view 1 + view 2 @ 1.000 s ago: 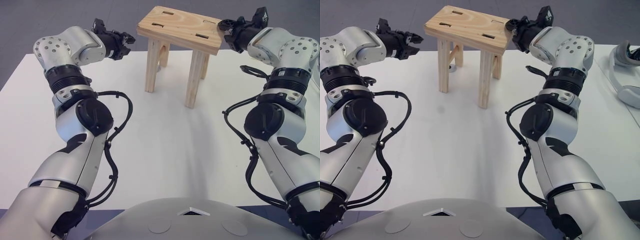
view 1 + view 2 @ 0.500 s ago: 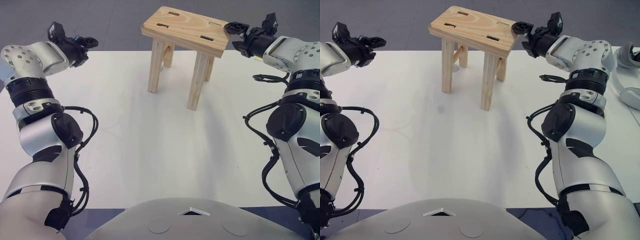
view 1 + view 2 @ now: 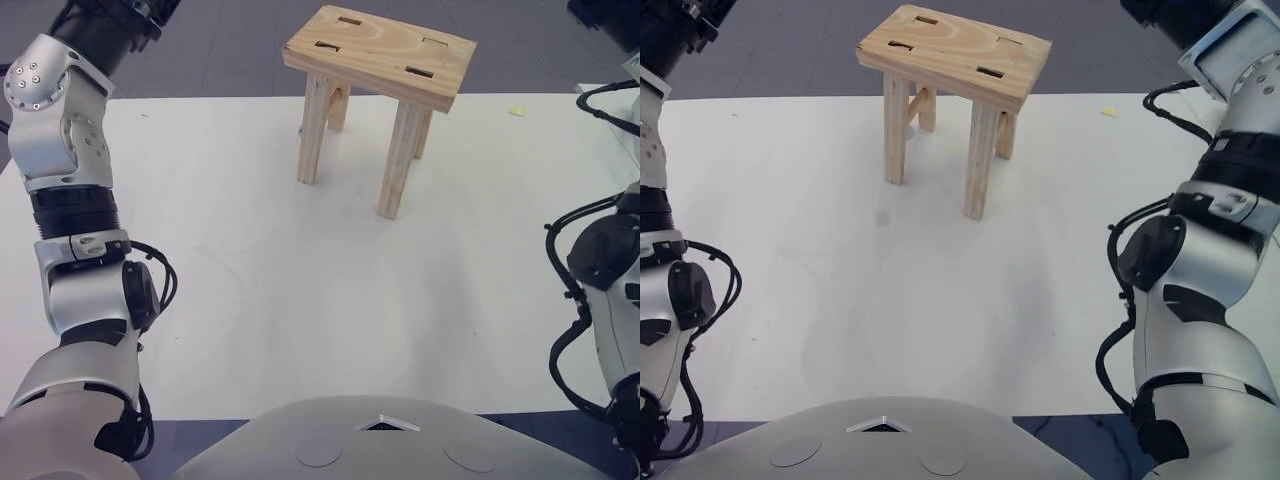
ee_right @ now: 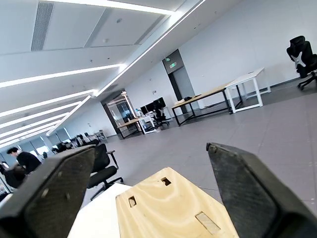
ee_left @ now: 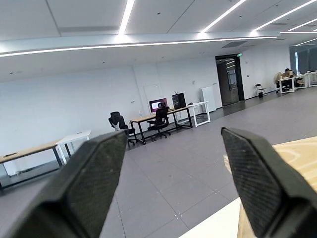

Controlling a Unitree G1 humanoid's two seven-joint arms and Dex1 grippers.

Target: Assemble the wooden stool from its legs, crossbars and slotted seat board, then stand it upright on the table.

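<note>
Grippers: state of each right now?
Left gripper: open, fingers wide apart, holding nothing.
Right gripper: open, fingers wide apart, holding nothing.

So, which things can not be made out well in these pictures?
- Crossbars: the seat board and legs hide most of them in the eye views.
- Legs in the right wrist view: cut off by the bottom edge.
- Seat board, left wrist view: cut by the edge, partly behind a finger of the left gripper.
- Yellow speck on the table: too small to identify.
</note>
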